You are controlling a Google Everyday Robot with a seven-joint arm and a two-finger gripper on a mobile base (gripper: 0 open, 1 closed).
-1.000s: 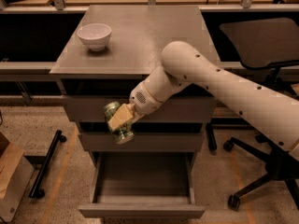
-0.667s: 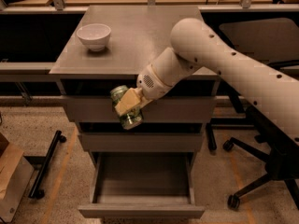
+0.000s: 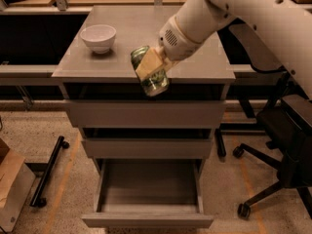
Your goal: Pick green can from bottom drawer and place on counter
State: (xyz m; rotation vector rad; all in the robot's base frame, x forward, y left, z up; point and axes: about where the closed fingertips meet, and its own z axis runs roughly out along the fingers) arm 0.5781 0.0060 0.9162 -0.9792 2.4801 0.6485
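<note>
On the left of the counter [image 3: 124, 18] a white bowl [image 3: 98, 37] sits upright, well apart from the action; below, at the foot of the cabinet, the drawer [image 3: 146, 221] stands pulled out, and its grey inside shows nothing in it, so the fetching half of the job looks done; above it, at the counter's front edge, the can [image 3: 157, 84] hangs tilted in the gripper [image 3: 148, 69], its upper end over the top surface and its lower end out past the lip, in front of the dark gap over the top drawer; the claw is clamped on the can, one tan finger [image 3: 151, 63] lying across its side; whether the can touches the edge I cannot tell, but it does not rest on the surface; to the right the white arm [image 3: 234, 9] reaches in from the upper corner, with a black office chair [image 3: 287, 145] beyond the cabinet; what is left, by my reading, is the placing: carry the can further over the top, clear of the bowl, stand it upright, let go and draw back.
</note>
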